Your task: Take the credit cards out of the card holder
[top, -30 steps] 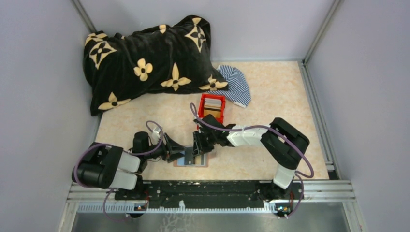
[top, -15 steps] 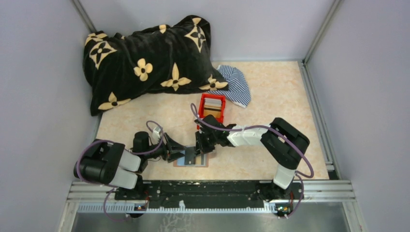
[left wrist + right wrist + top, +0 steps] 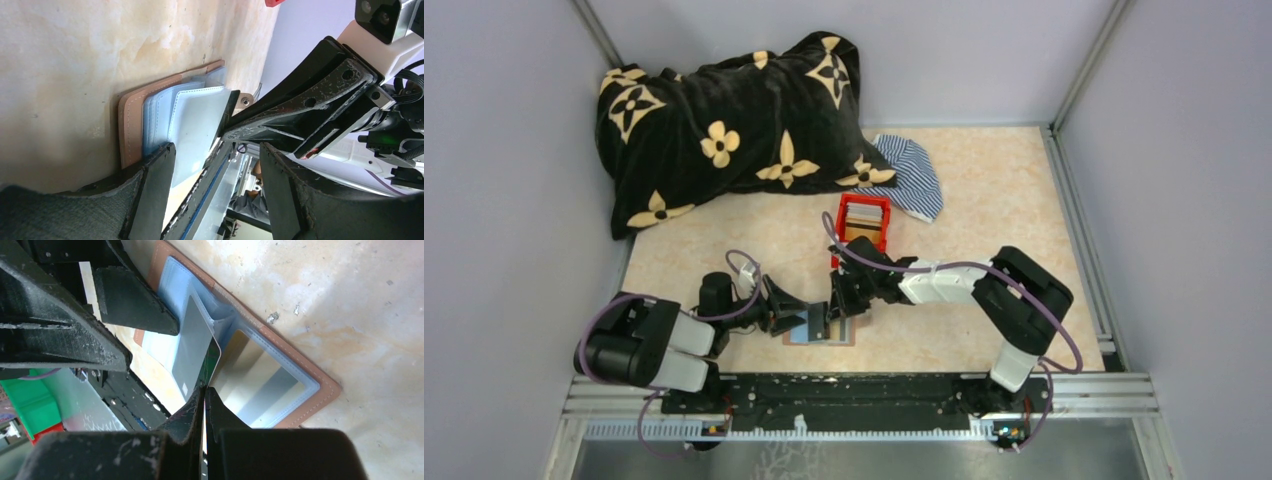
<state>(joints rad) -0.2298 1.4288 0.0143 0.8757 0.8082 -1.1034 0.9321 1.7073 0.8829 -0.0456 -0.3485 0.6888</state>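
Gripping a grey credit card (image 3: 192, 347) by its edge in the clenched right pincer (image 3: 202, 390), above the open card holder (image 3: 320, 385) lying near-centre on the table (image 3: 325, 290); left pincer (image 3: 216, 150) released, one finger touching it

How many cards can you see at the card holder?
2. One grey card stands up from the holder, pinched by the right hand; a second card lies flat inside, beside it. More may be hidden.
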